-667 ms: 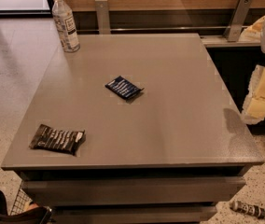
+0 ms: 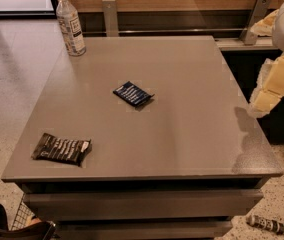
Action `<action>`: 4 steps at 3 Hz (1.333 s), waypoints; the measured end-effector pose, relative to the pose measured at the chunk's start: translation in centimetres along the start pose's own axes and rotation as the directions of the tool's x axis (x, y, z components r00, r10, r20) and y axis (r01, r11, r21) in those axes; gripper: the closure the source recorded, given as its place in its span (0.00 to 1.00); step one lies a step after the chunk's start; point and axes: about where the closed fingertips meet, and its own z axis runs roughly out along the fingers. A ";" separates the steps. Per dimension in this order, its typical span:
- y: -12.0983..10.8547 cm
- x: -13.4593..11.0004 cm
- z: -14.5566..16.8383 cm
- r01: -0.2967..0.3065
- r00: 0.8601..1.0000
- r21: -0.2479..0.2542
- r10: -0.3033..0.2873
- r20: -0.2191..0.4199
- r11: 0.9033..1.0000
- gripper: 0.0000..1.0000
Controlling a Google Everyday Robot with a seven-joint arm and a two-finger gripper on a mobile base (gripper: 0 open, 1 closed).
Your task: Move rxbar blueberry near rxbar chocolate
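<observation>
The blueberry bar (image 2: 133, 94) lies flat near the middle of the table (image 2: 192, 134), well apart from the chocolate bar (image 2: 62, 149) by the front left corner. A bottle (image 2: 70, 25) stands back left. My gripper (image 2: 264, 96) hangs just off the right edge; it is fully open.

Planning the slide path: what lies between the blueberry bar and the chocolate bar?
Only bare table shows between the blueberry bar and the chocolate bar in the camera view. The gripper hangs beyond the table's right edge.
</observation>
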 end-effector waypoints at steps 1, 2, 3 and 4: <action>-4.8 -2.7 5.3 -0.051 0.979 -0.010 0.052 0.198 0.999 0.00; -8.0 -6.7 11.2 -0.127 0.900 -0.007 0.118 0.421 0.992 0.00; -7.6 -7.4 14.5 -0.190 0.835 0.002 0.160 0.527 0.982 0.00; -6.3 -7.9 16.8 -0.270 0.780 0.065 0.179 0.600 0.961 0.00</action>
